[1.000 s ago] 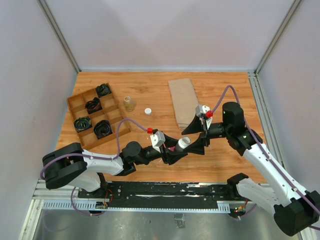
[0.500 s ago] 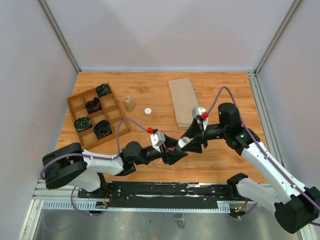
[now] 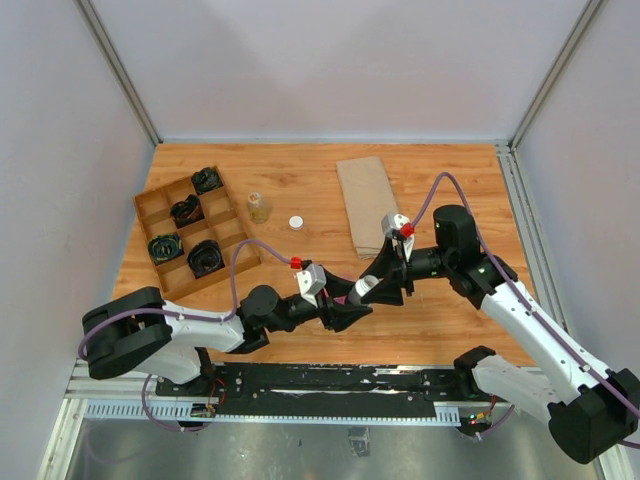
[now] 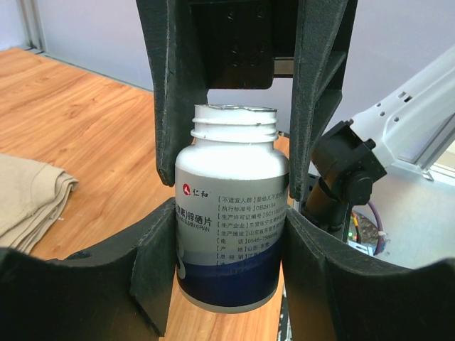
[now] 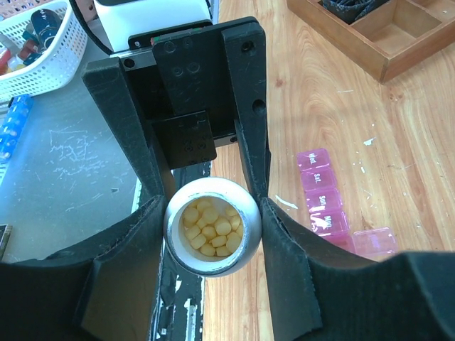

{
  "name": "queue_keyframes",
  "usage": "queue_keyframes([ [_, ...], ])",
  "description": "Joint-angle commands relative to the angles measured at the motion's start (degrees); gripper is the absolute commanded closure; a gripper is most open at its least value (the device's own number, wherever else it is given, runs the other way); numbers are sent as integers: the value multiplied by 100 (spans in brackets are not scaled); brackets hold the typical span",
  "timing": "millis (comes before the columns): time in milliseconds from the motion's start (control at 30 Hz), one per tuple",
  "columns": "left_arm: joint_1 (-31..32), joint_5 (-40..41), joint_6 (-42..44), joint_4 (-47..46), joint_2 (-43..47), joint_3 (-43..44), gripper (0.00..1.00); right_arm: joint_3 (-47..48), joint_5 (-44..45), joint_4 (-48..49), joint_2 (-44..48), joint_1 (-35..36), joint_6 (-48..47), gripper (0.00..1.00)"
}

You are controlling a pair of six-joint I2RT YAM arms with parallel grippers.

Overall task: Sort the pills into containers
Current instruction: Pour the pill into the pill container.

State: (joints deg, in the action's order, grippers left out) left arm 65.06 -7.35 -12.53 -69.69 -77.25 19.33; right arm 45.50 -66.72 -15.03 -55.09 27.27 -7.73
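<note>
The open bottle [image 4: 231, 213] is clamped by left gripper [image 4: 229, 238] and right gripper [image 5: 211, 217], likely for handover; containers [image 5: 323, 199] lie at nine o'clock.

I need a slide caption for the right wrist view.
Left end effector and right end effector grip the open pill bottle near the pink containers.

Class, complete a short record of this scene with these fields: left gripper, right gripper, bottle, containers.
left gripper: jaws shut on the body of the pill bottle
right gripper: jaws against the same bottle, beside its mouth
bottle: uncapped, with yellow pills inside
containers: pink strip lying on the table, not touched by either gripper
</note>
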Motion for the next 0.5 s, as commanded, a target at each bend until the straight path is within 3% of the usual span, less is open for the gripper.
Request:
queue_keyframes([
  [0, -19, 31, -30, -571, 197, -101, 100, 158, -226, -69, 16, -20, 83, 67],
  [133, -19, -29, -12, -557, 121, -53, 100, 120, -298, -2, 8, -20, 105, 63],
  [267, -19, -96, -4, -528, 29, 2, 100, 149, -474, -4, 62, -23, 95, 18],
  [333, -17, -99, 12, -528, 5, -12, 100, 221, -677, -66, 102, -75, 88, 3],
  [467, -31, -5, 8, -558, 51, -143, 100, 458, -1183, -350, 366, -583, -136, 1],
])
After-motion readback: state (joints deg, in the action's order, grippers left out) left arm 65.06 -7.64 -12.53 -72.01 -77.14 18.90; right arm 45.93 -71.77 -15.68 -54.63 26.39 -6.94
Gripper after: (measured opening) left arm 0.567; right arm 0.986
